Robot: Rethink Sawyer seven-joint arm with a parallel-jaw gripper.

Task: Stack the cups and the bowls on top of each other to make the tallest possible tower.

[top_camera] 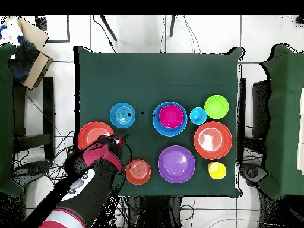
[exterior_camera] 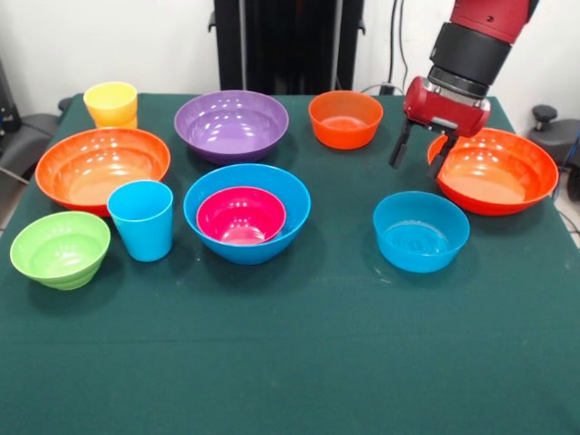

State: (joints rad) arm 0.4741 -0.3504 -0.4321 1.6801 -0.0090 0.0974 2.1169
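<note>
Bowls are what you have to work with first: the large blue bowl [exterior_camera: 246, 212] sits near the table's middle with the small magenta bowl [exterior_camera: 241, 215] already nested inside it, and that pair is your tower base. The gripper [exterior_camera: 422, 152] hangs over the near-left rim of the large orange bowl [exterior_camera: 494, 169] at the front view's right, its two dark fingers [exterior_camera: 399, 147] parted a modest way and holding nothing. That bowl looks like your pick, so come down with one finger inside the wall and one outside, pinching the rim rather than trying to span the bowl, which is far wider than the opening. Close firmly, since the plastic is glossy and the wall slopes, so a light pinch may slide off. Lift straight until the base clears the medium blue bowl [exterior_camera: 420, 231] just in front of it, then carry it across level. A rim grip will let the bowl droop away from the fingers, so expect tilt and centre it over the magenta bowl before lowering. Release low, not from height. Leave the blue cup [exterior_camera: 141, 219] and yellow cup [exterior_camera: 111, 104] for the top, being narrowest.
</note>
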